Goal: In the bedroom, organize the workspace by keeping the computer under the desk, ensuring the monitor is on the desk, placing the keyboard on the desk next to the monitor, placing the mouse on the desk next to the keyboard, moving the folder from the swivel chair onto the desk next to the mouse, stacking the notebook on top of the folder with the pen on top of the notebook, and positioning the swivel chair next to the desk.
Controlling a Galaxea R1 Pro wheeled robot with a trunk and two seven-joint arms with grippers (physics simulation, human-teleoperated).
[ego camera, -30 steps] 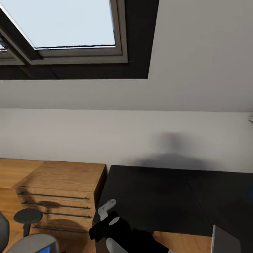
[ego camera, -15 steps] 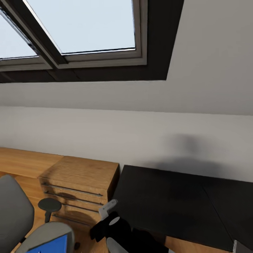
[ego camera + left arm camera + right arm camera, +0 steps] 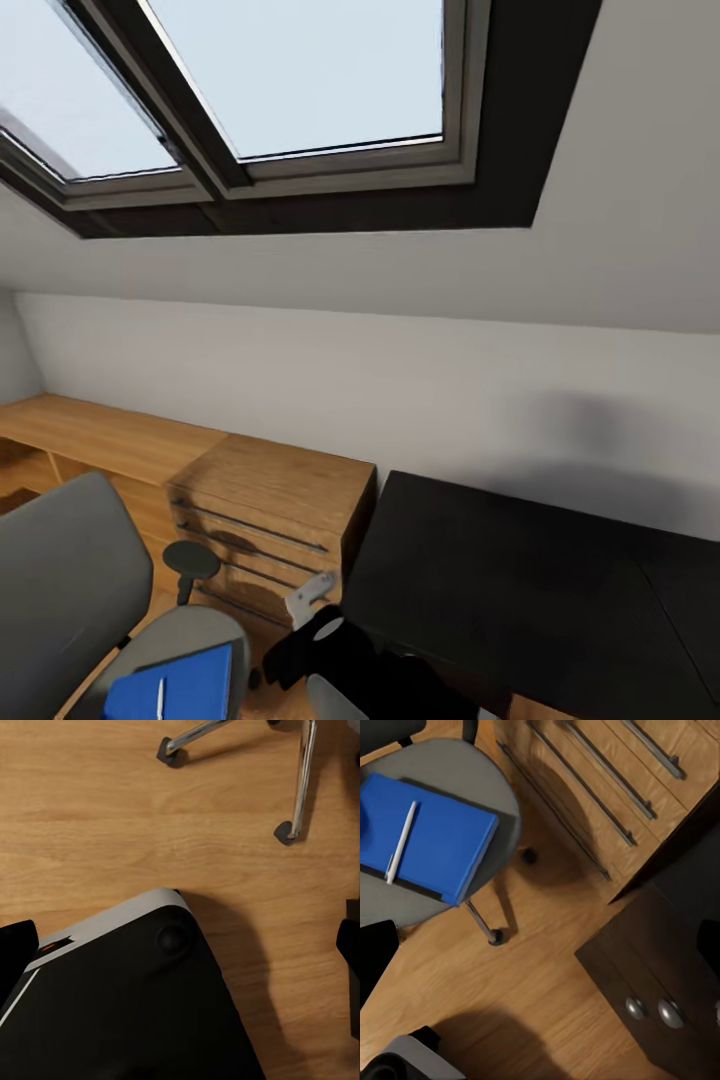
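The folder (image 3: 424,836) lies on the seat of the swivel chair (image 3: 60,590), at 7 o'clock in the head view, with the pen (image 3: 401,841) on top of it; so that move is not yet done. The desk (image 3: 520,590), at 4 o'clock, shows a bare black top; monitor, keyboard and mouse are not on the part in view. In the right wrist view a wooden drawer chest (image 3: 615,787) stands beside the desk's drawer unit (image 3: 656,979). Whether either gripper's jaws are parted or hold anything, I cannot tell. By my judgement nearly all steps remain.
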